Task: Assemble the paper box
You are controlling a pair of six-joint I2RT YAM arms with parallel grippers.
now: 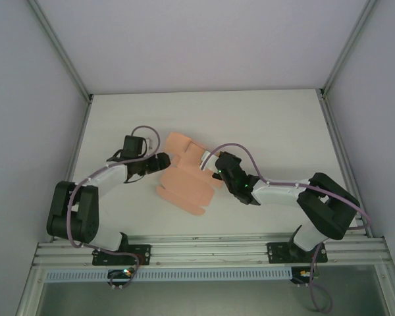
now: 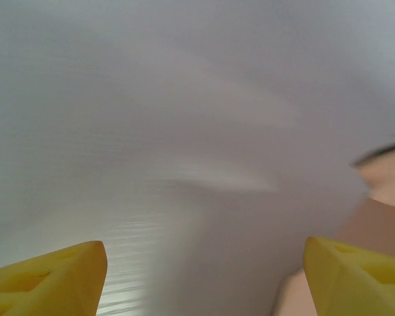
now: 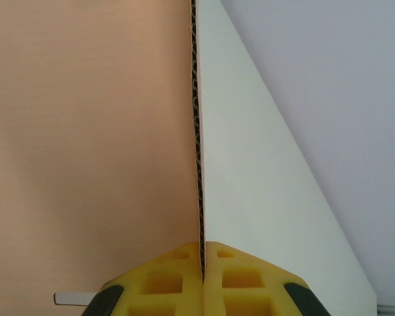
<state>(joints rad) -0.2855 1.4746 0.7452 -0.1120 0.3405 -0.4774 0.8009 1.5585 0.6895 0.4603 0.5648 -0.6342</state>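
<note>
**Unfolded pink box sheet between two robot arms**

A white table (image 1: 118, 118) holds the paper box (image 1: 184, 187), a salmon-pink die-cut sheet with flaps. It is not yet folded into a box and lies near the table's middle, between both arms. The right gripper (image 1: 218, 172) is at the sheet's right edge. Its yellow pads (image 3: 168, 280) are clamped on a cardboard flap seen edge-on, pink one side and white the other. The left gripper (image 1: 163, 161) sits just beside the sheet's left edge, fingers spread apart.
</note>
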